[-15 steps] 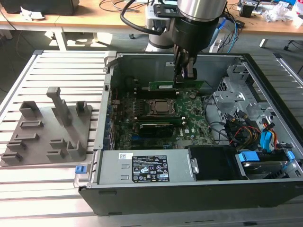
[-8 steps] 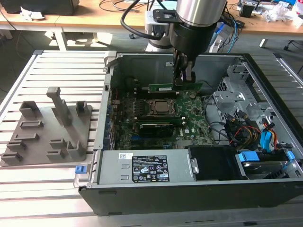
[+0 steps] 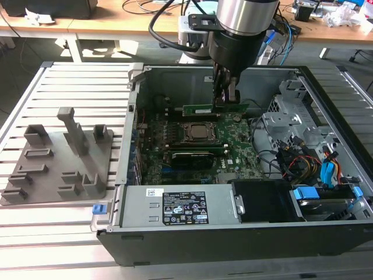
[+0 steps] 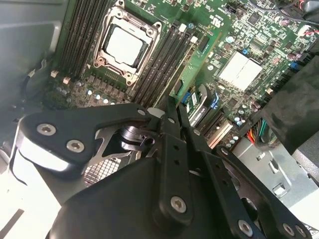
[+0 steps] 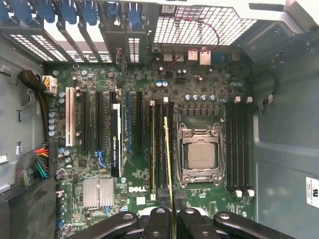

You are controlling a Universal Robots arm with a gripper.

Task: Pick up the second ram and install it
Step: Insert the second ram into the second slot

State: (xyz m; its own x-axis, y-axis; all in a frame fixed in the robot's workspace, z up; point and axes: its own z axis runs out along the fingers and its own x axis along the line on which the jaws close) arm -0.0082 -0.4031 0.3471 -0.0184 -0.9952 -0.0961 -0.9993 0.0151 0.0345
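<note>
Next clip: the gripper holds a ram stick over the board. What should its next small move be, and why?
Probably a short, straight descent. The gripper is shut on the second ram, which hangs edge-down above the motherboard beside the CPU socket. In the first wrist view its edge runs parallel to the memory slots, seemingly over one, and it looks not yet seated.
</note>
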